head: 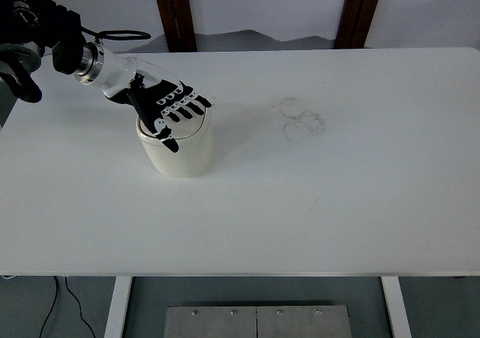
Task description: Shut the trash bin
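Note:
A small cream trash bin (180, 152) stands upright on the white table (315, 195), left of centre. My left hand (171, 112) lies flat over its top, fingers spread and stretched toward the right, palm down on the lid. The lid looks level with the rim, and most of it is hidden under the hand. The hand holds nothing. My right hand is out of view.
Faint grey ring marks (300, 119) stain the table right of the bin. A black cable loop (120, 34) hangs off my left forearm (67, 49) near the table's far left edge. Two dark wooden posts (172, 12) stand behind the table.

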Motion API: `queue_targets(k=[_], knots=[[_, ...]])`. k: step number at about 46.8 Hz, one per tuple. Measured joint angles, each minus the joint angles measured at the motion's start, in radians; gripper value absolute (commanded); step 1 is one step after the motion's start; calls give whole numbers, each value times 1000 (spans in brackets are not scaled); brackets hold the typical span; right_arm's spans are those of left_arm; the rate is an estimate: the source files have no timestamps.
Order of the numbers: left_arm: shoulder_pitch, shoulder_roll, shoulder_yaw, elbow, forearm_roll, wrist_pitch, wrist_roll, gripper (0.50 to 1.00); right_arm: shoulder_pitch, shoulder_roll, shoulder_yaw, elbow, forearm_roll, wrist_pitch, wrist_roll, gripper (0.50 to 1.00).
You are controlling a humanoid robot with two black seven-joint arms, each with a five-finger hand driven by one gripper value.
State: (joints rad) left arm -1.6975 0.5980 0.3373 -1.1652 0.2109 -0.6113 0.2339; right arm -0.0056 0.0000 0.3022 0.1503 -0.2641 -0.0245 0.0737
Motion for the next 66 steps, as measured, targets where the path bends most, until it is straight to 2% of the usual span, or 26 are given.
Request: queue_targets(k=[7,14,20,28,33,46,54,63,66], knots=[[17,0,-69,65,-72,29,-7,1000,0,0,0,0,0,0,0,993],[72,-1,-150,152,-195,69,-9,1000,-1,0,0,0,0,0,0,993],[152,6,-263,224,-275,96,-10,1000,-1,0,0,0,0,0,0,991],[294,11,-450,299,-299,131,-22,1000,0,0,0,0,0,0,0,993],[375,12,-550,347,-299,159,-59,1000,0,0,0,0,0,0,0,991],[567,5,-760,456,-304,171,-207,1000,-1,0,0,0,0,0,0,993],[698,-3,-887,496,-311,208,-286,1000,-1,0,0,0,0,0,0,993],[804,-43,-942,570,-312,210,-342,1000,-1,0,0,0,0,0,0,991],[833,-52,-953,602,-318,208,-378,1000,0,0,0,0,0,0,0,993]])
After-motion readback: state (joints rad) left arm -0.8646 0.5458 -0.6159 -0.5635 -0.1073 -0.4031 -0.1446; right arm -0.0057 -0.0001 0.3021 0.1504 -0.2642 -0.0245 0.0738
